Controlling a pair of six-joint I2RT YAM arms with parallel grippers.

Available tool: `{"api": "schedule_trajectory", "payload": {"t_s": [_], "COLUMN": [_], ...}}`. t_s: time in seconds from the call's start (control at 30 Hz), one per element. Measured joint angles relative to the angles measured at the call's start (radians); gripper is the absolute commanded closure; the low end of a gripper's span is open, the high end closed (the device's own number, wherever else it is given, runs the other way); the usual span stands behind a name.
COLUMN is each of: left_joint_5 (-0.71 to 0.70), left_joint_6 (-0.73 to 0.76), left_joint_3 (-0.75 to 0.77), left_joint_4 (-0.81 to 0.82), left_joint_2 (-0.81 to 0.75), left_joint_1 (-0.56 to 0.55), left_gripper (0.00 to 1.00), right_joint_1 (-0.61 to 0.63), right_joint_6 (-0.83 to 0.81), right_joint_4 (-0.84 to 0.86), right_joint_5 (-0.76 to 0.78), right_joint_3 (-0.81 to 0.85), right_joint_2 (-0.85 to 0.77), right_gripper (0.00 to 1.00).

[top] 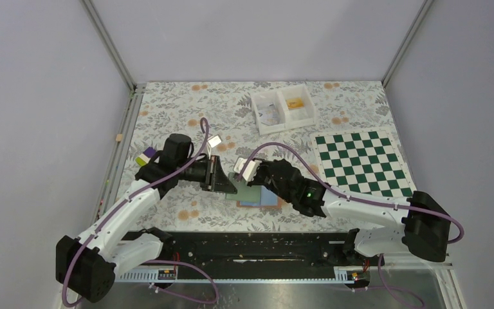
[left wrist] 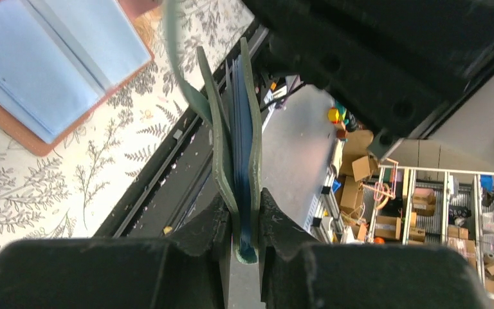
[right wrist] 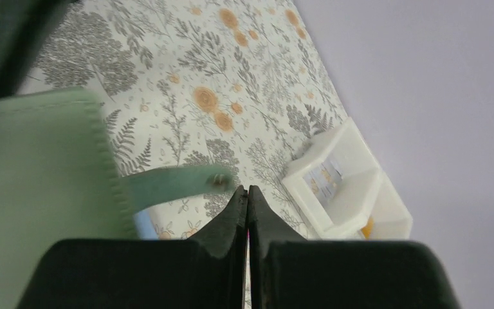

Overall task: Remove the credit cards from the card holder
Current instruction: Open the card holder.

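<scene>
Floral tablecloth (top: 167, 109); left hand (left wrist: 246, 215) pinches green card holder (left wrist: 255, 116).

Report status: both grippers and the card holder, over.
Left gripper shut on green card holder, edge-on. Right gripper shut by its tab, no card seen in it. Tan holder open on table nearby.

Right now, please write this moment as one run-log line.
left gripper: shut on green holder | right gripper: shut | brown holder: open on table
</scene>
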Motion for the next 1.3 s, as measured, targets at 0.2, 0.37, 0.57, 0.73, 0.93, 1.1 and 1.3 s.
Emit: {"api": "schedule_trajectory", "payload": {"t_s": [0.2, 0.37, 0.57, 0.73, 0.93, 1.1, 1.3], "left_joint_5": [-0.014, -0.102, -0.134, -0.127, -0.095, -0.069, -0.054], "left_joint_6": [0.054, 0.117, 0.128, 0.127, 0.132, 0.133, 0.137], "left_joint_3": [0.000, -0.006, -0.002, 0.001, 0.001, 0.002, 0.002], "left_joint_4": [-0.069, -0.033, 0.040, 0.050, 0.106, 0.123, 0.125], "left_joint_2": [0.000, -0.028, 0.016, 0.081, 0.058, 0.054, 0.041], "left_joint_1": [-0.003, -0.003, -0.003, -0.003, -0.003, -0.003, -0.010], "left_gripper": [1.00, 1.00, 1.00, 1.00, 1.00, 1.00, 1.00], "right_joint_1": [-0.051, -0.115, -0.169, -0.181, -0.181, -0.181, -0.181], "right_joint_6": [0.048, 0.192, 0.425, 0.517, 0.526, 0.501, 0.439], "right_joint_4": [-0.026, -0.129, -0.222, -0.264, -0.269, -0.263, -0.221], "right_joint_5": [-0.016, -0.137, -0.267, -0.451, -0.600, -0.621, -0.573], "right_joint_3": [0.000, 0.006, 0.005, 0.000, -0.039, -0.040, -0.042], "right_joint_2": [-0.018, -0.105, -0.257, -0.370, -0.380, -0.361, -0.323], "right_gripper": [1.00, 0.69, 0.18, 0.01, 0.01, 0.01, 0.01]}}
